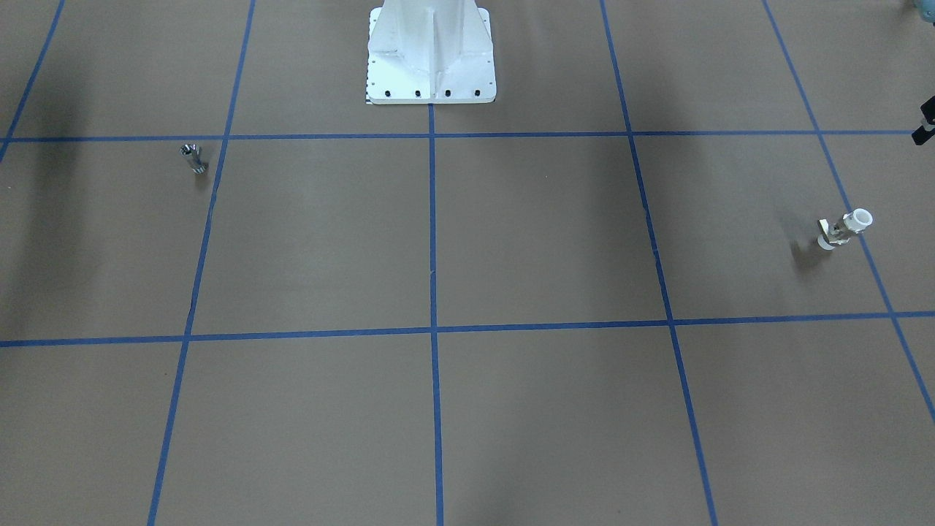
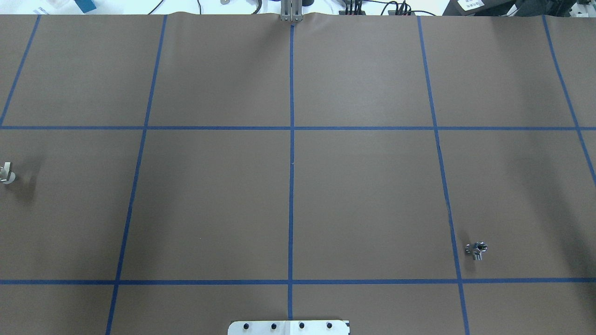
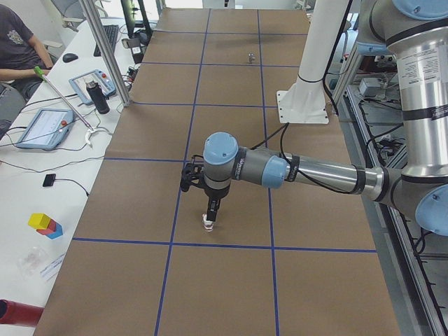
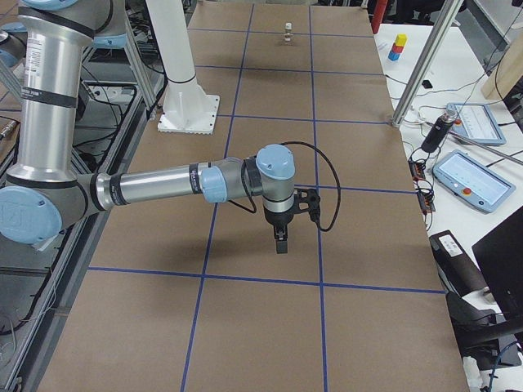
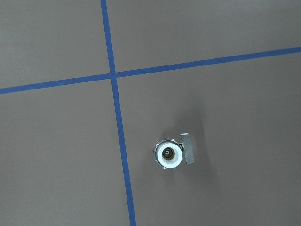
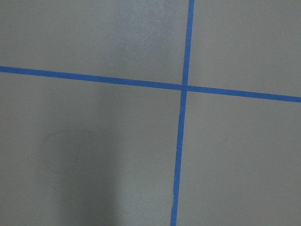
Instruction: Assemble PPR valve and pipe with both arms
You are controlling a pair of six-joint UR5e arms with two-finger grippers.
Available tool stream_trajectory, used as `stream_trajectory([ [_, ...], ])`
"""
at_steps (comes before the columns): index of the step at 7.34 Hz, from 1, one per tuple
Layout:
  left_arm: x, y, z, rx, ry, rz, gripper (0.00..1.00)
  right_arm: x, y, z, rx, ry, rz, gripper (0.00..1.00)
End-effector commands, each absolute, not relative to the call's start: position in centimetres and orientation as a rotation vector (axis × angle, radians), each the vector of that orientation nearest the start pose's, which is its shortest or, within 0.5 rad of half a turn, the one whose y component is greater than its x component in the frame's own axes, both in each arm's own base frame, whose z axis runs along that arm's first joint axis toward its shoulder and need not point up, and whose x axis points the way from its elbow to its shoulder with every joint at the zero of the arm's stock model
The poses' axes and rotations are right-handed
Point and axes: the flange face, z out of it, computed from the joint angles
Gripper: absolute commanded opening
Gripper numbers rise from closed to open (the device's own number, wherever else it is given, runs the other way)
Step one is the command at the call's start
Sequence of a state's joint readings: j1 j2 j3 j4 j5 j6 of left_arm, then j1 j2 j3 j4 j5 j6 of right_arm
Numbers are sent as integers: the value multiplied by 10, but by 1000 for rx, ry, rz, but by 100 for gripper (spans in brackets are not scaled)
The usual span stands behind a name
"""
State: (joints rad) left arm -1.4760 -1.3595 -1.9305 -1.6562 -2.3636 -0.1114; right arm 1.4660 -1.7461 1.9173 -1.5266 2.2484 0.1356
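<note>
The PPR valve (image 1: 844, 229) stands upright on the brown table, far on my left side; it is at the left edge of the overhead view (image 2: 7, 173). The left wrist view looks straight down on its white open end (image 5: 170, 155), with the side handle to the right. The silver pipe (image 1: 193, 158) stands alone on my right side (image 2: 477, 250). The left gripper (image 3: 212, 210) hangs above the valve. The right gripper (image 4: 281, 242) hangs over bare table; the pipe does not show in its wrist view. I cannot tell whether either gripper is open or shut.
The white base pedestal (image 1: 431, 58) stands at the middle of the robot's edge. Blue tape lines (image 2: 291, 163) divide the table into squares. Metal posts (image 3: 105, 52), tablets and a seated person (image 3: 17, 42) line the operators' side.
</note>
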Motion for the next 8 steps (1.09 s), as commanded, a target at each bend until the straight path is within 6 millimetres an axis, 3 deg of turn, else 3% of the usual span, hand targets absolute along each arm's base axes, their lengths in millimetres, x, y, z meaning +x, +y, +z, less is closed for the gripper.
stream_trajectory([
  [1,2,-454,579,111,797,104,99,24,-433,574,110,-708,-42,99],
  [2,23,-477,591,81,785,129,99,23,-432,575,104,-724,-41,99],
  [3,46,-483,609,32,783,158,100,23,-431,581,92,-726,-37,99],
  [7,86,-481,662,53,775,175,100,21,-432,580,93,-749,-41,99],
  [8,91,-481,660,64,786,154,100,21,-432,580,93,-749,-41,99],
])
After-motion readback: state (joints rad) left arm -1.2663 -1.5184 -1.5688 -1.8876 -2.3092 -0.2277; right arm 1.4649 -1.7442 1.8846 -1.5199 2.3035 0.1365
